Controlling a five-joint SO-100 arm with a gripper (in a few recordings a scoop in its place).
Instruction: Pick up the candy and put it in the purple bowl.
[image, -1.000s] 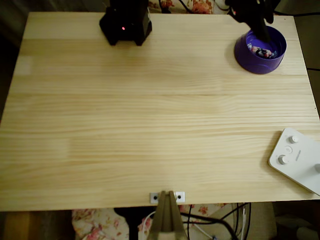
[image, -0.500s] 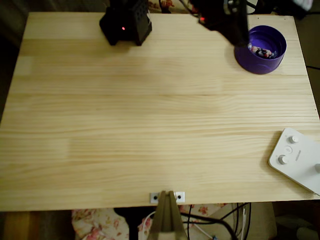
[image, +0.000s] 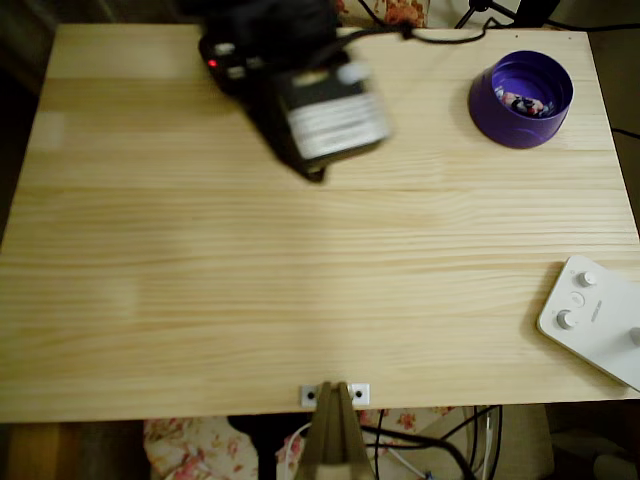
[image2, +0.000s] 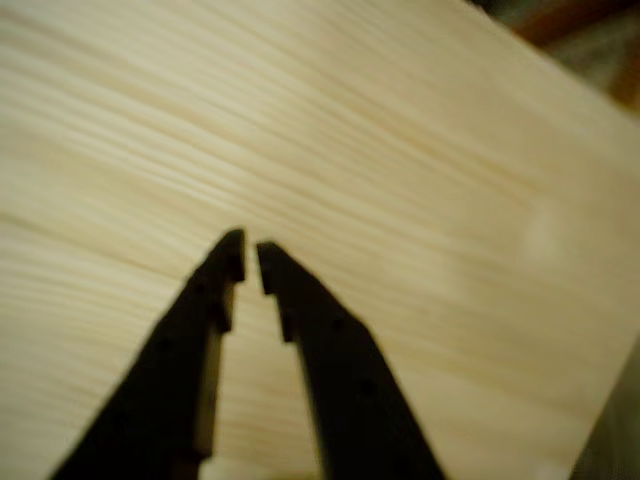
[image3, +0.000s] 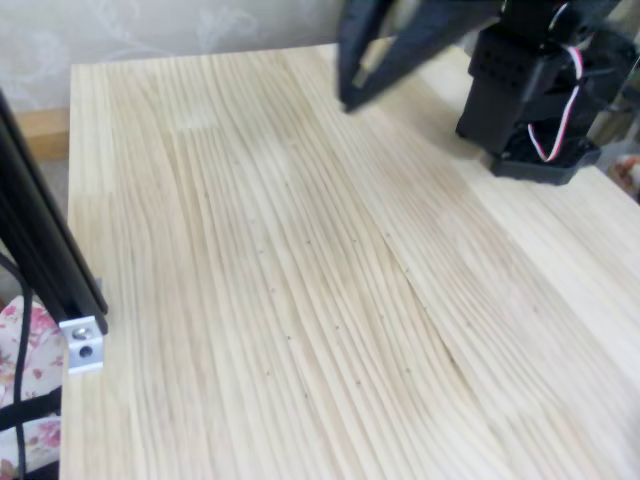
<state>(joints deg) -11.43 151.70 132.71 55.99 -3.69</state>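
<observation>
Candy (image: 522, 102) lies inside the purple bowl (image: 497, 112), on its floor, so by the look of things the placing is done. In the wrist view the end effector (image2: 248, 262) hangs over bare wood with its 2 black fingers (image2: 205, 300) nearly together, a thin gap between the tips and nothing held in it. The fingers are flat, matte, dark plastic, tapering to blunt points. In the fixed view the end effector (image3: 352, 95) is a dark blur over the far part of the table, beside the arm's black base (image3: 530, 90) with its red and white wires.

From above, the arm (image: 320, 115) is a motion-blurred black mass at the top of the table (image: 300, 300), left of centre. The bowl sits well apart from it, to the right in the overhead view, near the table's top right corner. No long axis can be read for the candy; it shows as a small pale patch with dark and reddish specks.

The bowl is round, deep purple plastic with low straight walls. The table is pale pine with long straight grain. A white device with knobs (image: 595, 315) lies at the right edge, far from both.
</observation>
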